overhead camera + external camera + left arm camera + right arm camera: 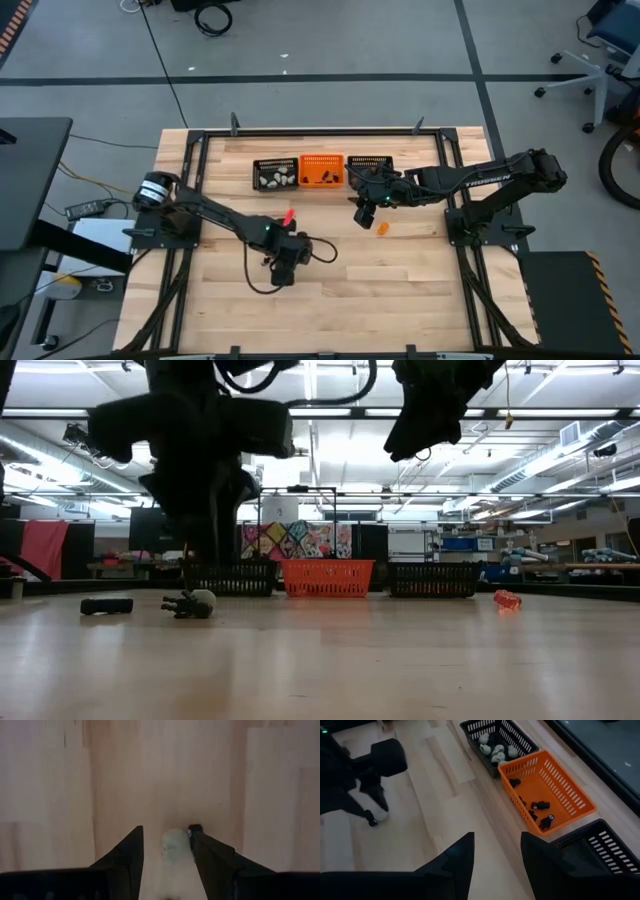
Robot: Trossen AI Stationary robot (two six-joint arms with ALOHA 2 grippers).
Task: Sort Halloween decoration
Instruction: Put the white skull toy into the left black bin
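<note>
My left gripper (pixel 167 847) is open and low over the table's middle, one finger on each side of a pale whitish trinket (pixel 172 845) that lies on the wood (pixel 200 603). A small black piece (pixel 195 827) lies beside it. My right gripper (pixel 497 852) is open and empty, raised above the table in front of the baskets (pixel 362 212). An orange trinket (pixel 382 228) lies on the table near it. The left black basket (pixel 275 175) holds whitish trinkets, and the orange basket (pixel 322 170) holds black ones. My left gripper comes from above, pointing down, with the pale trinket (pixel 172 845) between its open fingers. The trinket lies on the table, close to one finger (pixel 202 852). Whether that finger touches it, I cannot tell.
A second black basket (pixel 370 165) stands to the right of the orange one, all three in a row toward the far edge. The orange trinket (pixel 290 215) lies on the wood near my right gripper. A black bar-shaped piece (pixel 105 605) lies on the table. Bare wood stretches toward the near edge.
</note>
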